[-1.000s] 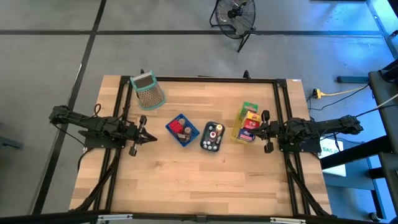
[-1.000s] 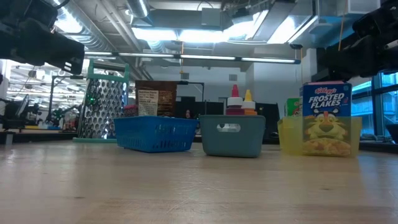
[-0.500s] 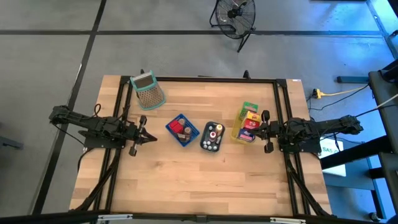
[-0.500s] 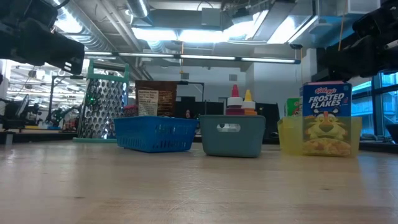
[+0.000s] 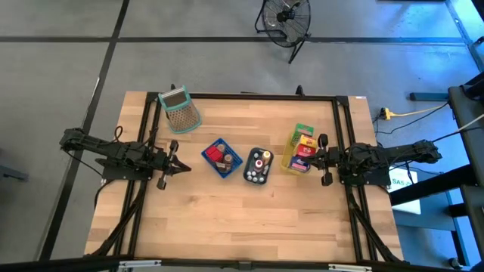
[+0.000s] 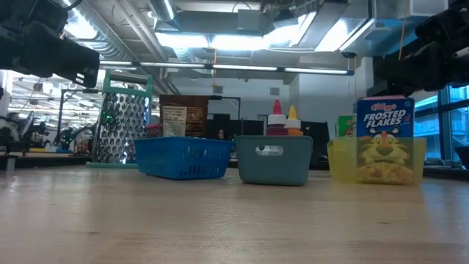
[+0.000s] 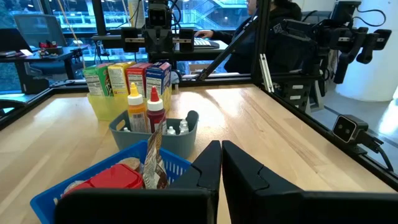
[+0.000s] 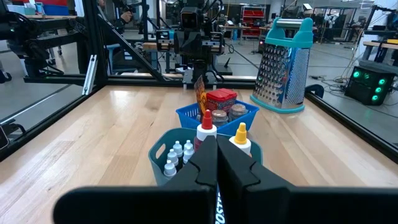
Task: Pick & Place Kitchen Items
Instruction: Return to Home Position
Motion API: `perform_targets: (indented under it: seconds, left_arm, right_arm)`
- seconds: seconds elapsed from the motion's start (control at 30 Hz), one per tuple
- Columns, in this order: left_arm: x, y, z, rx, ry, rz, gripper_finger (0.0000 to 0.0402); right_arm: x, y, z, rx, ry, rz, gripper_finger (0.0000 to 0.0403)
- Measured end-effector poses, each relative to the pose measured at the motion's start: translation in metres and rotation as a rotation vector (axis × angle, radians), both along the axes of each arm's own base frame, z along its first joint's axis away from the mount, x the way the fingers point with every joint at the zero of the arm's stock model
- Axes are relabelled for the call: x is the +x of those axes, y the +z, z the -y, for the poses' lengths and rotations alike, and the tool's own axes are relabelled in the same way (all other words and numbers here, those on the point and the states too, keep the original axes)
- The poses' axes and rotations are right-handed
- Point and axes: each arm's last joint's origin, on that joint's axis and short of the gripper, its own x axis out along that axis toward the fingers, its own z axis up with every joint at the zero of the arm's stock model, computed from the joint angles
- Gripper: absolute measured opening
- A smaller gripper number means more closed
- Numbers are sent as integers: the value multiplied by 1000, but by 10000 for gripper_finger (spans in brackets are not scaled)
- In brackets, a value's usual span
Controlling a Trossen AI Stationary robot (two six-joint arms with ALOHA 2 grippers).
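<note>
High view: the left end effector (image 5: 180, 168) and right end effector (image 5: 318, 157) are hovering over opposite sides of the wooden tabletop (image 5: 227, 227).

Low view: red- and yellow-topped squeeze bottles (image 6: 277, 123) are standing in the grey-teal plastic bin (image 6: 272, 165).

Left wrist view: that end effector is clenching shut, empty.

Right wrist view: likewise.

In the low view you can read "Kellogg's FROSTED FLAKES" on the front of the cereal box (image 6: 385, 117), which stands in the yellow bin (image 6: 341, 163) on the desk (image 6: 220, 220). The brown packet (image 6: 183, 116) in the blue basket (image 6: 183, 160) carries white print too small to read.
</note>
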Motion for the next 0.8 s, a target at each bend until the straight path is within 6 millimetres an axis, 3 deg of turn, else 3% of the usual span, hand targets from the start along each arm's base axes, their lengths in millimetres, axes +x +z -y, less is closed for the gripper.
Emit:
perform_targets:
  seconds: [0.8]
  left_arm:
    - [0,0,0,0,0,0,8]
  right_arm:
    - [0,0,0,0,0,0,3]
